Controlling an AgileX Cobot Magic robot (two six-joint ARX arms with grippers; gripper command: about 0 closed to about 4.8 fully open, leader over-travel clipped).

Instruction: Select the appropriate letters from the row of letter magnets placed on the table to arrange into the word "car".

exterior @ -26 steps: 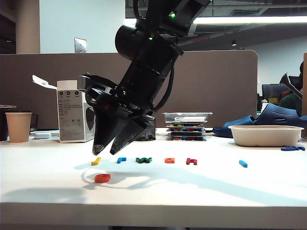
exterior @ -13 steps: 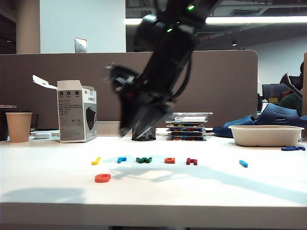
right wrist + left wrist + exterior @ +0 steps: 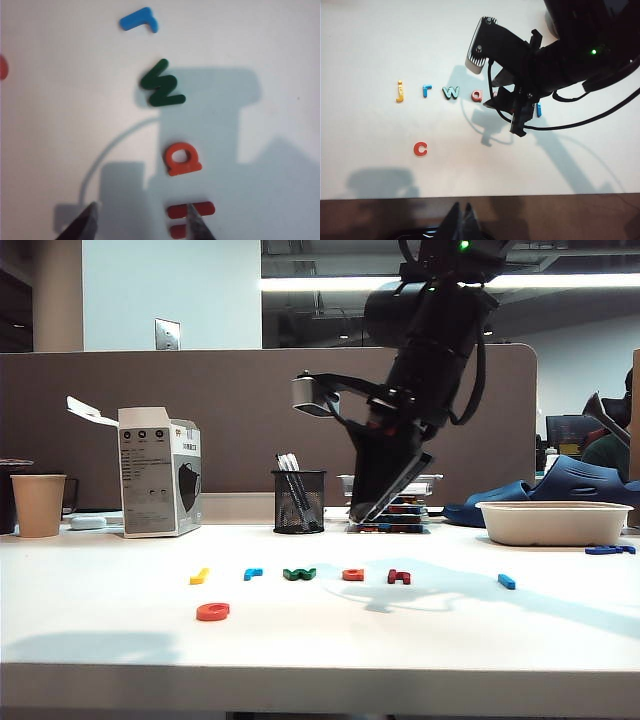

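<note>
The right gripper (image 3: 365, 512) is held in the air above the tabletop (image 3: 420, 640), over the middle of the letter row; its jaws are partly open and nothing is held between them. In the right wrist view the two dark fingertips (image 3: 82, 225) are seen apart (image 3: 142, 222), with the dark red letter (image 3: 189, 216) just beside one of them and the orange-red "a" (image 3: 183, 159) a little further out. Beyond it the green "w" (image 3: 162, 90) and the blue "r" (image 3: 140, 20) are laid.

The left gripper (image 3: 461, 222) is seen only as two dark tips at the tabletop's near edge in its own wrist view; the tips appear pressed together, with nothing between them.

In the exterior view the row is read, from the left, as the yellow letter (image 3: 200, 576), the "r" (image 3: 253, 573), the "w" (image 3: 299, 574), the "a" (image 3: 353, 575) and the dark red letter (image 3: 399, 577), with a blue bar (image 3: 507, 581) well apart at the right. The orange-red "c" (image 3: 213, 612) is laid alone in front of the row, nearer the front edge, below the gap between the yellow letter and the "r".

At the back a paper cup (image 3: 38, 505), a box (image 3: 158, 485) and a mesh pen holder (image 3: 299, 502) are stood.
</note>
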